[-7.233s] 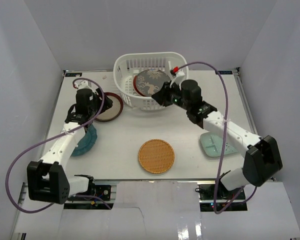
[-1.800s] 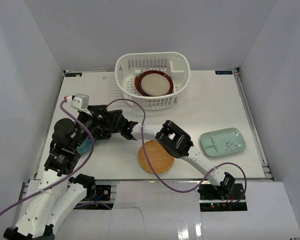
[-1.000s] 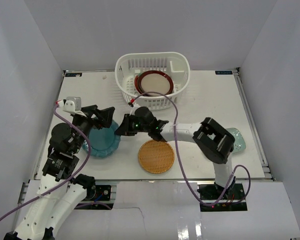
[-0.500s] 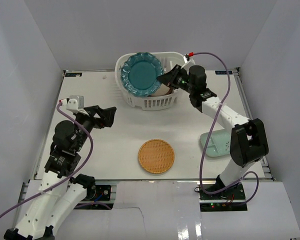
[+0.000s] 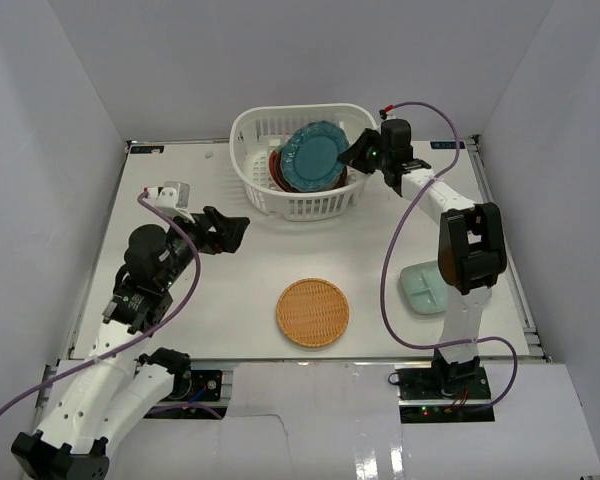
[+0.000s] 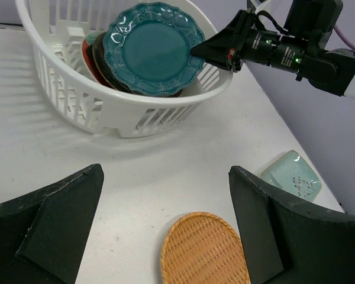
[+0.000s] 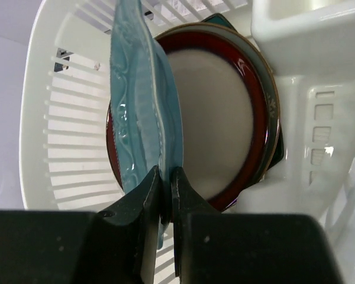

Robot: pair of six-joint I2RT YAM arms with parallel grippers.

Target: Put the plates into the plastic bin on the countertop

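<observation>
right gripper (image 7: 164, 177) pinching teal plate (image 7: 139, 89) by rim. plate tilted on edge, lower part down inside bin (image 5: 280, 205), leaning over red-rimmed plate (image 7: 219, 118) just below. next move prob just lower + let go. left gripper (image 5: 223, 231) spread wide, well apart, holding nothing

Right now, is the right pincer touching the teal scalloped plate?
Touching: the right wrist view shows the right pincer clamped on the teal scalloped plate, no gap.
</observation>
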